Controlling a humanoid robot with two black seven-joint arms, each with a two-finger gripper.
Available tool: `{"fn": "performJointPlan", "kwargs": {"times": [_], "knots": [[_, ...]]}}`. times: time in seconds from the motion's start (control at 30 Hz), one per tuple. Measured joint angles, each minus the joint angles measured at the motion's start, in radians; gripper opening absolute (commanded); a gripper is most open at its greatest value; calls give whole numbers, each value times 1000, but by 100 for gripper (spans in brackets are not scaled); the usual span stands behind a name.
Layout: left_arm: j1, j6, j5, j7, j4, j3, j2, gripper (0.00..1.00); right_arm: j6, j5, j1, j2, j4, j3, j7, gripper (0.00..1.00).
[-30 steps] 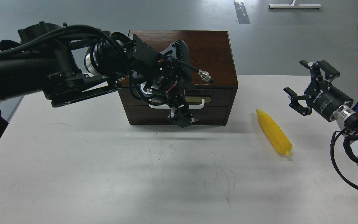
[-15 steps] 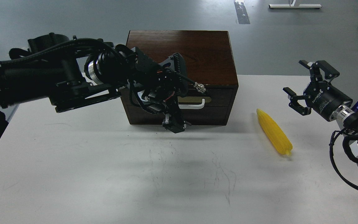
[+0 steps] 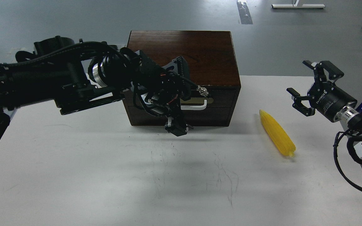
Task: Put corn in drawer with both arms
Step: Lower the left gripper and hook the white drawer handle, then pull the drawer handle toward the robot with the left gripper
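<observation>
Corn point(image 3: 277, 133) lies right of box point(image 3: 200, 53), unobstructed

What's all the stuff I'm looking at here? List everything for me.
corn: one, bright yellow, lying on the table right of the box.
box: one, dark brown wood, at the table's far middle.
drawer: one, dark front with beige plate and white handle, closed, in the box's front.
table: one, white, scuffed.
floor: grey, behind the table.
left gripper: one, black, in front of the drawer, fingers unclear.
right gripper: one, black, fingers spread, right of the corn.
</observation>
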State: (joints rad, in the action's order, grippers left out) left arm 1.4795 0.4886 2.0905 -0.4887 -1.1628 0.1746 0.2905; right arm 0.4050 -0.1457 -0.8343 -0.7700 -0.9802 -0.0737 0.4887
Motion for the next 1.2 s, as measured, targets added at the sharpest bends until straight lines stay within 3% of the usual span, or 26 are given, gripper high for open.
{"fn": "performJointPlan", "kwargs": {"times": [0.7,1.2], "knots": [[-8,0,4,0,-9,60,-4,98,0,0,2,0,0,-1,0,100],[15,0,-2,1,-149,66,2,98,0,-1,6,3,0,-1,0,100]]}}
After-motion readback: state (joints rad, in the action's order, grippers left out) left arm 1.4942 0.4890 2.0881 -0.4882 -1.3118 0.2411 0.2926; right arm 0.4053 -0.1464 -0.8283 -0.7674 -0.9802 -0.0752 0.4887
